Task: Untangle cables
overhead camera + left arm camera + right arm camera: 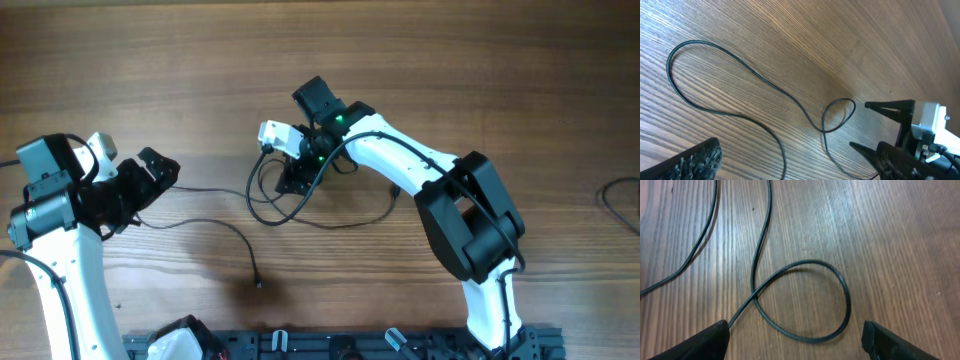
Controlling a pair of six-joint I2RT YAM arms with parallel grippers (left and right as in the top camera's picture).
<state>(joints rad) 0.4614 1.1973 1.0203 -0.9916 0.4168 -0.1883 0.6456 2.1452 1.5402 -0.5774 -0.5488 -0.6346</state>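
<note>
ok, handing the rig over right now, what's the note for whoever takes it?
Left gripper: open, empty, at the cables' left end.
Right gripper: open, low over a small crossed loop, not gripping it.
Cables: one loose crossed loop by the right gripper; one plug end lies free, apart from it.
Done: nothing separated yet.
Left: grip a strand and undo the loop.

Wooden bench (pixel 900 235), finely grained, with a soft sheen. Thin cables (pixel 812 261) sheathed in smooth, faintly glossy dark plastic. Arm casing (pixel 400 155) of glossy white plastic.
</note>
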